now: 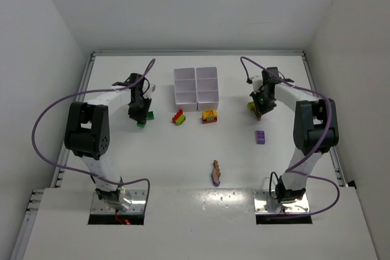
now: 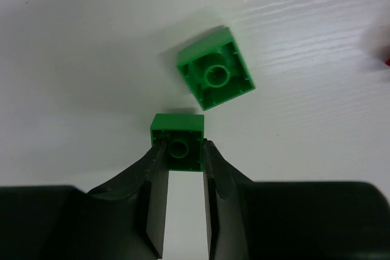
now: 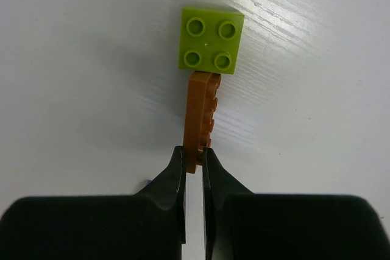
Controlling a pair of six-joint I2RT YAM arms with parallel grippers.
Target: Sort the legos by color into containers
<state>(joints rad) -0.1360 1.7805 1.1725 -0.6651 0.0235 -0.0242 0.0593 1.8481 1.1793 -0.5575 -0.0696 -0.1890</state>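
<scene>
A robotics lab test cell. A bare white counter (image 1: 183, 168) is boxed in by plain white walls (image 1: 201, 4). The left arm (image 1: 88, 132) and right arm (image 1: 314, 126) are bolted to metal plates (image 1: 137, 202) at its near edge, trailing loose purple cables (image 1: 36, 132). Toy bricks (image 1: 261, 137) and a compartment tray (image 1: 196, 80) are the only props.

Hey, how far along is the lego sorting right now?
Barely started: no brick shows in the tray. In hand: left jaws grip a green brick, right jaws an orange brick. To sort: a second green brick, a lime brick, a purple brick, a red-lime clump and a yellow-red clump.
</scene>
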